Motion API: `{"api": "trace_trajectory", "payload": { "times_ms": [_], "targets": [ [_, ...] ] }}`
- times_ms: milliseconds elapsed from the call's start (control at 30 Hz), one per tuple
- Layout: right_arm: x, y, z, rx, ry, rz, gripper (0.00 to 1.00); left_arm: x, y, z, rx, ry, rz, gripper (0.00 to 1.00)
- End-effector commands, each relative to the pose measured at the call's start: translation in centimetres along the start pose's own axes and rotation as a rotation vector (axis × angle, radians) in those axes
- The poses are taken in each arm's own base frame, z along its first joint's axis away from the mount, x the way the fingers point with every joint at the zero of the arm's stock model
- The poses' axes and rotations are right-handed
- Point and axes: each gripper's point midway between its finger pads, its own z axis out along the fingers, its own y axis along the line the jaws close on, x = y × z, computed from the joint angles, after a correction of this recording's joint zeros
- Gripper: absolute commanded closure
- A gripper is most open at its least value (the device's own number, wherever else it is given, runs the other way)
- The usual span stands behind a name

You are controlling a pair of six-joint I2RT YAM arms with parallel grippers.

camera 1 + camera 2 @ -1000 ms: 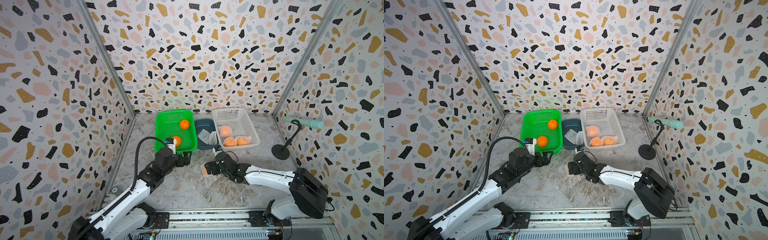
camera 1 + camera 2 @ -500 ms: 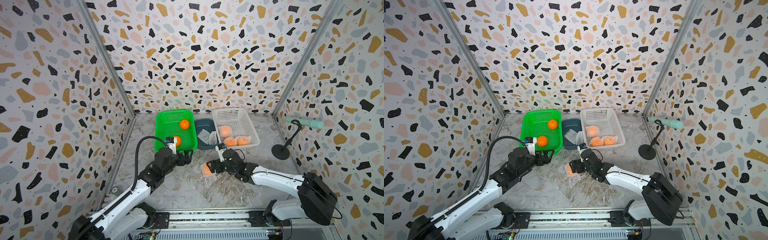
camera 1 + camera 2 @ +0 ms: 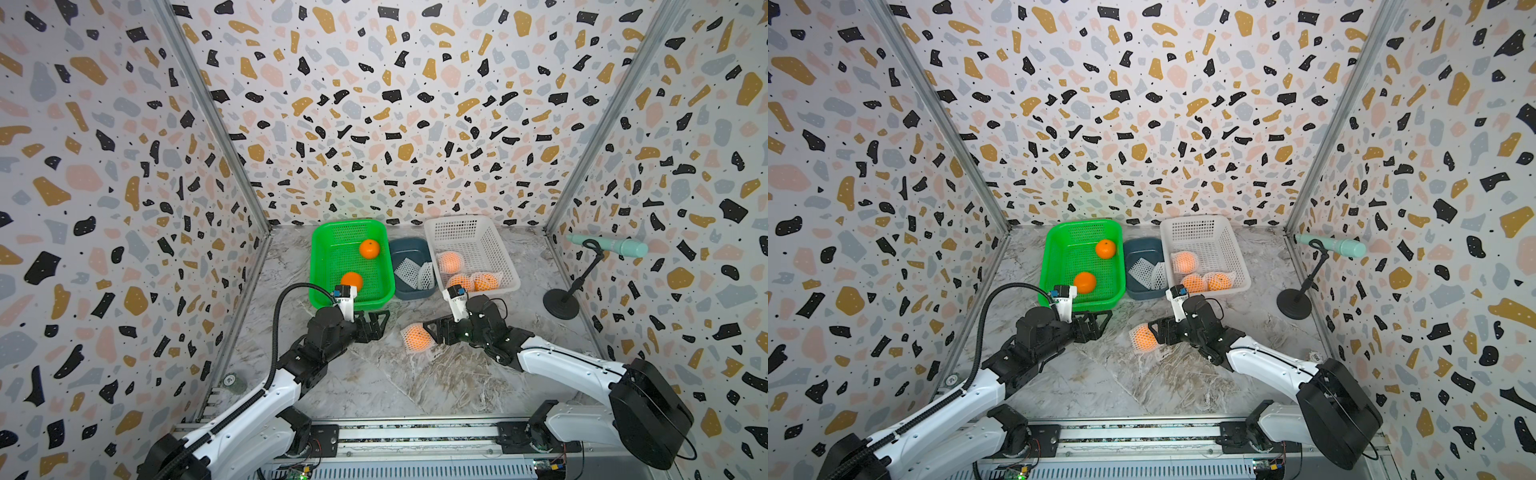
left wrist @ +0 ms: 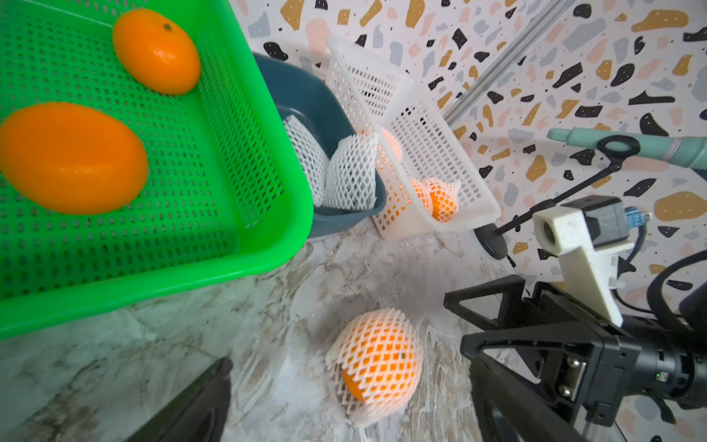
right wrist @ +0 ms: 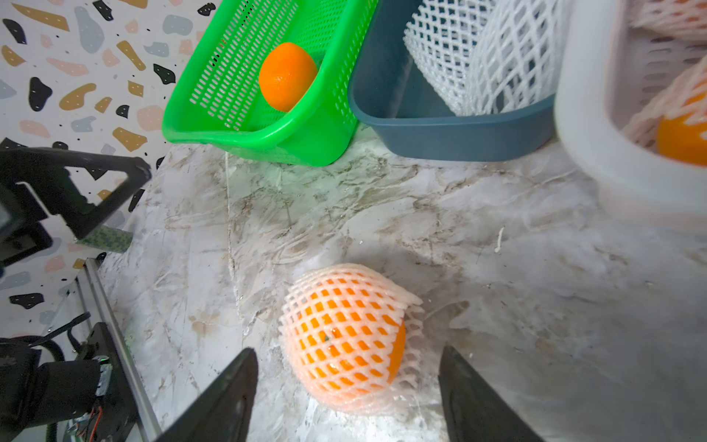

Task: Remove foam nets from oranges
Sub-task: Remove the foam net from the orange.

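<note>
Grn basket (image 3: 334, 259), blue bin (image 3: 409, 249), wht basket (image 3: 465, 232) in row; blk stand (image 3: 561, 304).

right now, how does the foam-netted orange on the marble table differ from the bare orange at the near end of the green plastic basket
The netted orange wears white foam mesh and looks paler; the bare orange shows smooth bright skin. The netted orange lies on the table; the bare orange sits inside the green basket. Both are round fruits.

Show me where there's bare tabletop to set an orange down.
Free: tabletop from the netted orange toward the front rail; also between white basket and stand base. Crowded: green basket, blue bin, white basket side by side at the back; that orange sits between left gripper and right gripper.
</note>
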Motion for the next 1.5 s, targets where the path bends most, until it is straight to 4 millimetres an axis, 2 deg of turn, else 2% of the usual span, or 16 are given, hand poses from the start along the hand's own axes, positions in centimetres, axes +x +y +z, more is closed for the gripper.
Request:
{"api": "trace_trajectory", "payload": {
  "times_ms": [0, 433, 833, 1100, 1333, 1467],
  "targets": [
    [-0.5, 0.6, -0.1, -0.044, -0.023, 0.001, 0.27, -0.2, -1.0, 0.0, 0.053, -0.011, 0.02, 0.03],
    [1.3, -0.3, 0.9, -0.164, 0.017, 0.065, 0.38, 2.3, -0.3, -0.4, 0.091, 0.013, -0.026, 0.02],
    [2.3, -1.0, 1.7, -0.181, 0.03, 0.105, 0.48, 6.0, 1.6, -0.8, 0.071, 0.079, -0.082, 0.02],
    [2.8, -1.2, 2.0, -0.19, 0.036, 0.119, 0.58, 6.0, 1.3, -0.7, 0.086, 0.075, -0.092, 0.03],
    [3.0, -1.6, 2.4, -0.181, 0.045, 0.126, 0.6, 6.4, 1.3, -0.5, 0.087, 0.096, -0.088, 0.03],
    [3.1, -1.9, 2.7, -0.182, 0.049, 0.136, 0.67, 6.5, 1.2, -0.4, 0.088, 0.101, -0.086, 0.04]
  ]
}}
